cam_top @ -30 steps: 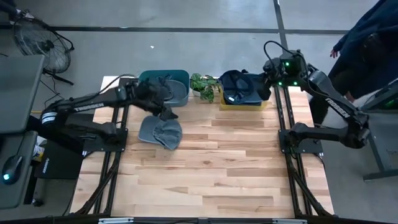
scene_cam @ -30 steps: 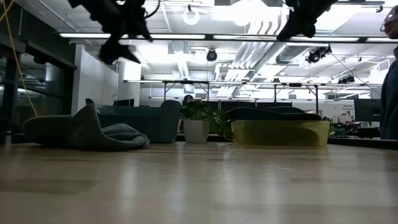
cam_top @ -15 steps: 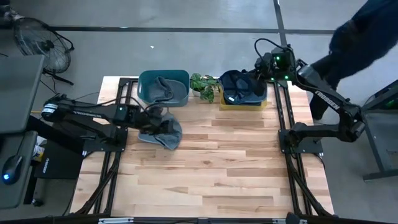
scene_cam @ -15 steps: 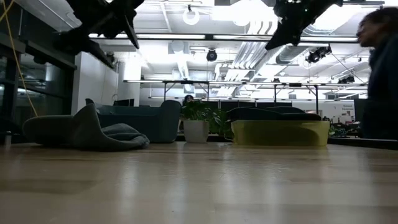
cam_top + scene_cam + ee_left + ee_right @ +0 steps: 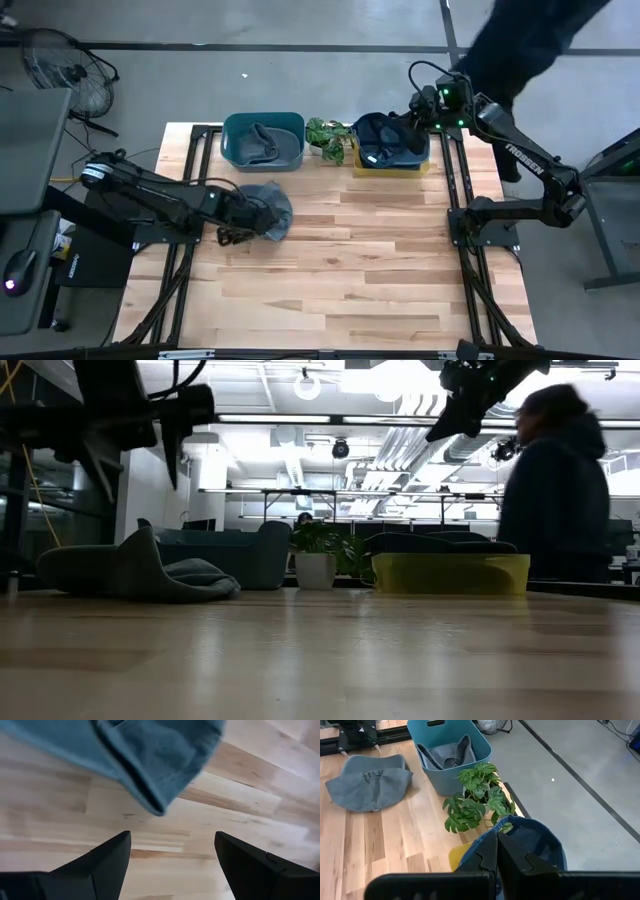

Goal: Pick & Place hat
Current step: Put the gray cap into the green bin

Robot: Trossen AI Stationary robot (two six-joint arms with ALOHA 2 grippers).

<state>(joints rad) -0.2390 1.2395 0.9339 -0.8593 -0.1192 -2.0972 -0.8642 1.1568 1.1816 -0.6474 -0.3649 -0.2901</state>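
A grey hat [image 5: 266,204] lies flat on the wooden table, left of centre; the low view shows it [image 5: 140,572] as a low mound. My left gripper [image 5: 238,222] hangs well above the table at the hat's near-left edge, pointing steeply down. It [image 5: 172,855] is open, with bare wood between the fingers and the hat's brim [image 5: 150,760] just ahead. My right gripper [image 5: 424,106] is shut and hovers high over the yellow bin [image 5: 392,168]. That bin holds a dark blue hat [image 5: 535,840].
A teal bin [image 5: 263,140] at the far left holds another grey hat [image 5: 445,752]. A potted plant [image 5: 330,138] stands between the two bins. A person [image 5: 555,490] passes beyond the table's far right corner. Bare wood lies toward the near edge.
My left gripper has swung from over the teal bin's near side toward the table's near edge and down to the grey hat's near-left edge, rolling about its own line; it stays open. My right gripper has shifted slightly toward the far edge. The person has moved further into view behind the table.
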